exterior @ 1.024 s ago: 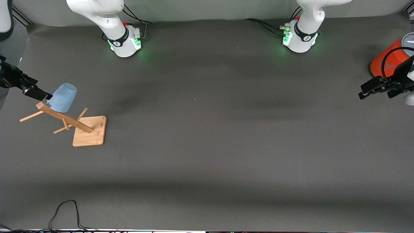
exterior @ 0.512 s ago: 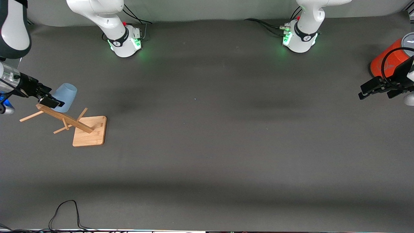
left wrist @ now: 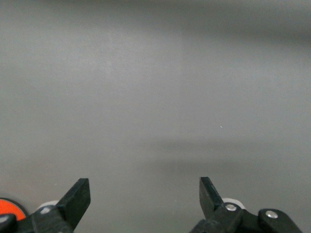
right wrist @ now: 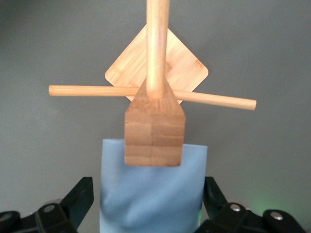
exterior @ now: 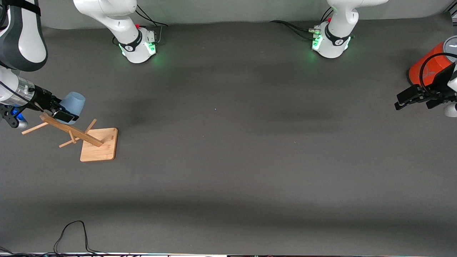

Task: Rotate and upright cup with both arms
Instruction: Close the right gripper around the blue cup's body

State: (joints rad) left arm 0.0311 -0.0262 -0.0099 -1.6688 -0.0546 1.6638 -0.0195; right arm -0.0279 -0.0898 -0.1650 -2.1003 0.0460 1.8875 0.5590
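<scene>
Your small light-blue matte plastic tumbler (exterior: 73,101) hangs inverted on the bamboo peg rack (exterior: 93,141), frame's left edge. Right gripper (exterior: 60,112) fingers straddle it, not clamped. Left gripper (exterior: 414,98), at the frame's right edge, waits with fingers spread.

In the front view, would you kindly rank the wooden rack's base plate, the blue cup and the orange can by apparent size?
1. Orange can, though cut off by the frame.
2. Base plate.
3. Cup, partly hidden by the right gripper.

Two big white robot arms (exterior: 119,19) have dark grey bands at their joints. Their round bases (exterior: 330,43) glow green, with black cables plugged in. Each black two-finger gripper (right wrist: 146,201) has small silver screws.
</scene>
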